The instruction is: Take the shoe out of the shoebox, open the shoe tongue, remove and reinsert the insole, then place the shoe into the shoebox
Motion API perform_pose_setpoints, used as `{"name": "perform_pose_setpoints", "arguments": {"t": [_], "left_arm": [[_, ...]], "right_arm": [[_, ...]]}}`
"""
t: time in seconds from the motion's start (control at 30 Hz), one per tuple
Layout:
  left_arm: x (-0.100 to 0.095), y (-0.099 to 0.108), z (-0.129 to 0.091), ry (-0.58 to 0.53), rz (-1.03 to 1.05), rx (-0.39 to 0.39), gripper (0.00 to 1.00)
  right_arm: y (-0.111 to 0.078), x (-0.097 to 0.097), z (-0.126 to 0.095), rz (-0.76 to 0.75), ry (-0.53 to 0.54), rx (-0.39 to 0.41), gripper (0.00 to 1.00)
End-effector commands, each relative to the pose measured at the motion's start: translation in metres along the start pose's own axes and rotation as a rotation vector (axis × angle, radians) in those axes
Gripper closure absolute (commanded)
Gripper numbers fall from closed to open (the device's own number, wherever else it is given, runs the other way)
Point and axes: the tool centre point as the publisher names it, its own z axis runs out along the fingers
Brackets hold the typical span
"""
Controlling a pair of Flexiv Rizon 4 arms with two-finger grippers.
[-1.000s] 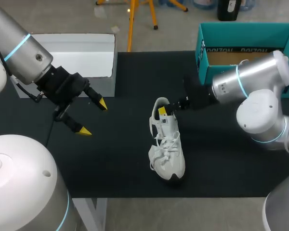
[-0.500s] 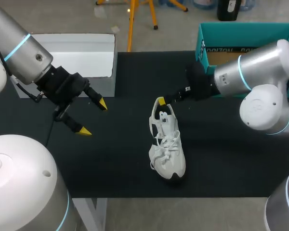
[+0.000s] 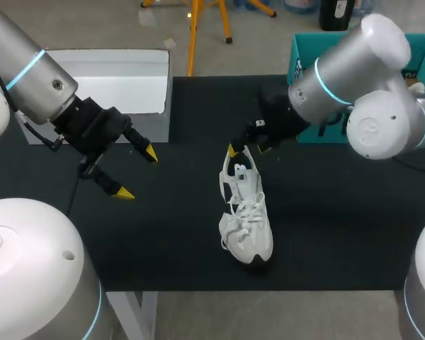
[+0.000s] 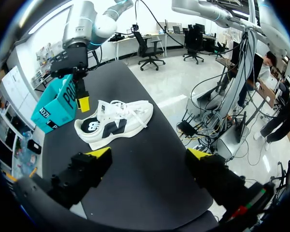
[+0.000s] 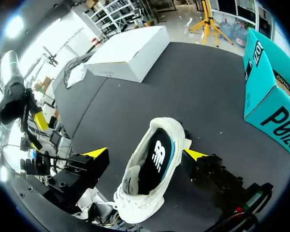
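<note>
Shoe (image 3: 245,212): white, laced, standing on its sole near the middle of the black worktop (image 3: 177,241). Toe points to the near edge, heel to the far side. It is outside the shoebox (image 3: 296,65), the teal one at the far right of the worktop, and apart from it.

Right tool (image 3: 248,149): comes in from the right and hangs over the heel end of the shoe. It is released, fingers spread. In the right wrist view the heel (image 5: 170,129) sits between the two yellow tips. One tip is just beside the heel collar and the other stands clear of the shoe. We cannot tell whether the nearer tip touches. We see no two-sided grip.

Insole (image 5: 154,162): dark, with a pale mark, lying inside the shoe and seen through the opening from the right wrist view.

Left tool (image 3: 137,173): out over the left part of the worktop, well apart from the shoe. Released, fingers wide, nothing between them. From the left wrist view the shoe lies ahead of it, side-on, with the right tool above the heel and the shoebox behind that.

White box (image 3: 120,78): at the far left of the worktop, beyond the left tool. We note nothing touching it.
</note>
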Motion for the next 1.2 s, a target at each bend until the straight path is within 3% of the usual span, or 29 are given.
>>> {"name": "perform_pose_setpoints", "arguments": {"t": [0.03, 0.1, 0.13, 0.17, 0.23, 0.57, 0.73, 1.2], "left_arm": [[-0.001, 0.0, 0.0, 0.003, -0.001, -0.005, 0.0], [-0.001, 0.0, 0.0, 0.003, -0.001, -0.005, 0.0], [-0.001, 0.0, 0.0, 0.003, -0.001, -0.005, 0.0], [-0.001, 0.0, 0.0, 0.003, -0.001, -0.005, 0.0], [-0.001, 0.0, 0.0, 0.003, -0.001, -0.005, 0.0], [-0.001, 0.0, 0.0, 0.003, -0.001, -0.005, 0.0], [-0.001, 0.0, 0.0, 0.003, -0.001, -0.005, 0.0], [-0.001, 0.0, 0.0, 0.003, -0.001, -0.005, 0.0]], "right_arm": [[0.008, 0.005, -0.002, 0.003, -0.305, 0.141, 0.0], [0.008, 0.007, -0.006, 0.002, -0.283, 0.096, 0.0], [0.008, 0.008, -0.006, -0.013, -0.337, 0.13, 0.76], [0.006, 0.01, -0.007, -0.013, -0.309, 0.095, 1.0], [0.004, 0.01, -0.004, -0.01, -0.359, 0.137, 1.0], [-0.013, 0.004, 0.013, 0.065, -0.372, 0.168, 1.0], [-0.014, 0.004, 0.028, 0.089, -0.375, 0.13, 1.0], [-0.033, -0.012, 0.075, 0.089, -0.396, 0.135, 1.0]]}}
